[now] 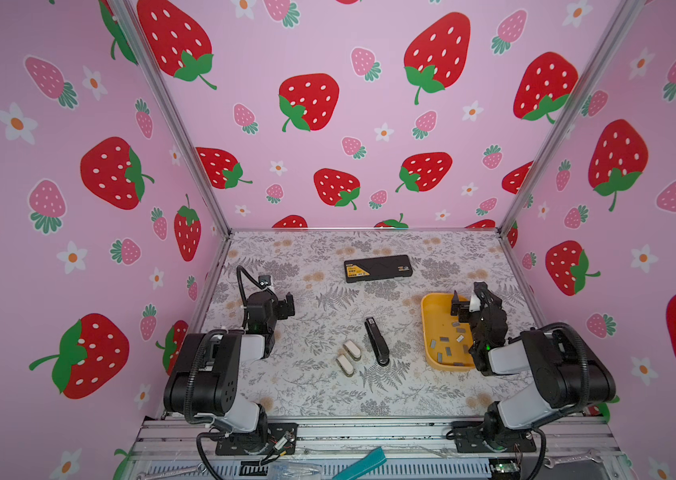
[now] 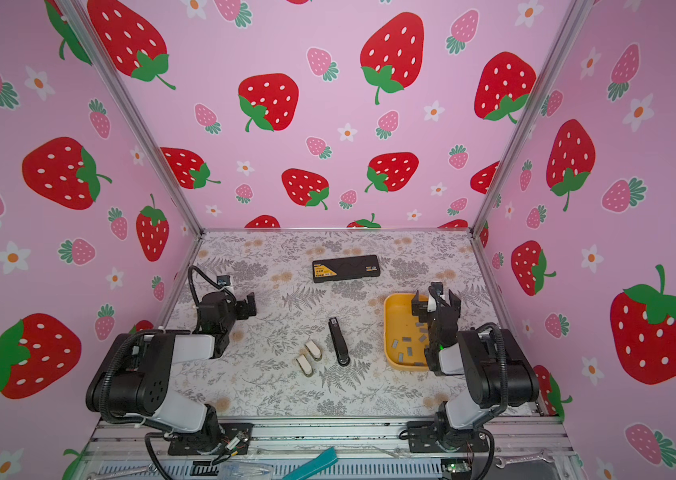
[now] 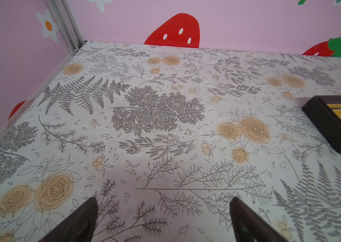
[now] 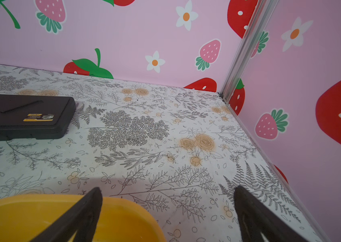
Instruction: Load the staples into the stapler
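Observation:
The black stapler (image 1: pixel 377 340) (image 2: pixel 338 341) lies closed on the flowered table, near the middle. The staples (image 1: pixel 448 338) (image 2: pixel 409 345), several small grey strips, lie scattered in a yellow tray (image 1: pixel 425 328) (image 2: pixel 388 328) to its right. My right gripper (image 1: pixel 471 300) (image 2: pixel 436 301) (image 4: pixel 168 189) hangs open and empty over the tray's (image 4: pixel 39 215) far end. My left gripper (image 1: pixel 288 306) (image 2: pixel 250 306) (image 3: pixel 163 201) stands open over bare table at the left, well away from the stapler. Neither wrist view shows the stapler or the staples.
A black box with a yellow label (image 1: pixel 378 268) (image 2: pixel 345 268) (image 3: pixel 337 125) (image 4: pixel 23 117) lies at the back middle. Two small white oblong pieces (image 1: pixel 351 349) (image 1: pixel 344 365) sit just left of the stapler. Pink strawberry walls close in three sides.

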`<state>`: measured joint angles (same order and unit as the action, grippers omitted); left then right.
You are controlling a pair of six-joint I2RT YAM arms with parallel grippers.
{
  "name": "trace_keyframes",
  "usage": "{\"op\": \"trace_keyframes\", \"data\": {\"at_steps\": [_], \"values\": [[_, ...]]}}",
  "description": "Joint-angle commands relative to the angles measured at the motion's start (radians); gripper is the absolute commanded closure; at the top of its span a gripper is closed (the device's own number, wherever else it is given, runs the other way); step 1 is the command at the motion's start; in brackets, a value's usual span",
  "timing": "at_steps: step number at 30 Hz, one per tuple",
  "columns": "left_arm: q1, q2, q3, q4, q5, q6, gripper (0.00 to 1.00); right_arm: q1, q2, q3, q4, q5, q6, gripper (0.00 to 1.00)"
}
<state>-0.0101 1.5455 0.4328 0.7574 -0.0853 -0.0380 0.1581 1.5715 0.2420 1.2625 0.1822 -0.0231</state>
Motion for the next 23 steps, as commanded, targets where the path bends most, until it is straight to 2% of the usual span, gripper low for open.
{"op": "trace_keyframes", "data": {"at_steps": [1,23], "values": [[0.007,0.002,0.02,0.008,0.009,0.003,0.01,-0.008,0.001,0.015,0.009,-0.007,0.003,0.01],[0.007,0.002,0.02,0.008,0.009,0.003,0.01,-0.009,0.002,0.019,0.003,-0.014,0.003,0.01]]}}
